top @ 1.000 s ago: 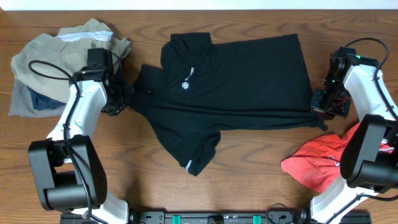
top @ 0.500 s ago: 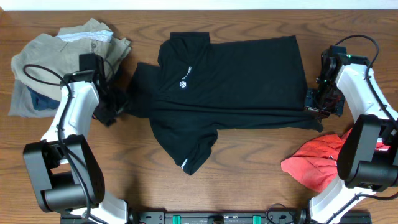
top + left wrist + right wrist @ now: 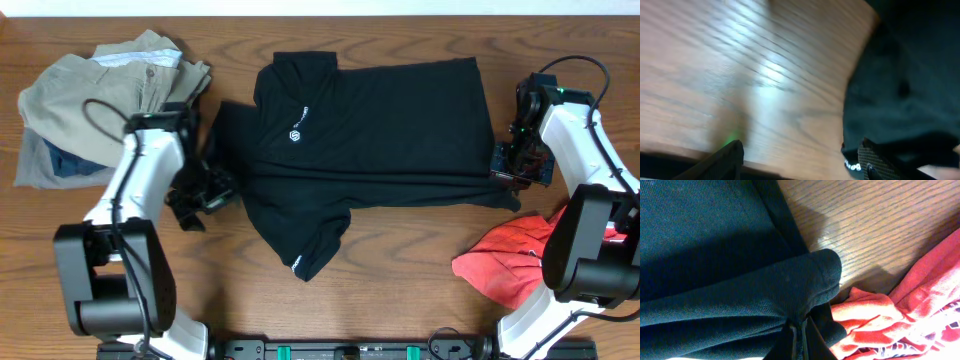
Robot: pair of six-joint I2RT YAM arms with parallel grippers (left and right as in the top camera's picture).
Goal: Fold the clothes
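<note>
One crumpled red printed tee (image 3: 505, 268) lies at the near right corner of the wooden counter (image 3: 400, 260). The left fingers (image 3: 205, 192), clenched at the collar a second ago, now stand spread and released, shifted nearer. One large black short-sleeved collared shirt (image 3: 380, 130) lies spread mid-counter. The right fingers (image 3: 515, 168) grasp its right hem as before. One heap of khaki and blue garments (image 3: 90, 100) fills the far left corner.

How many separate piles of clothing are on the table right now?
3: the black shirt spread across the middle, the khaki-and-blue pile at the far left, the red tee at the near right. More garments may be hidden inside that pile.
</note>
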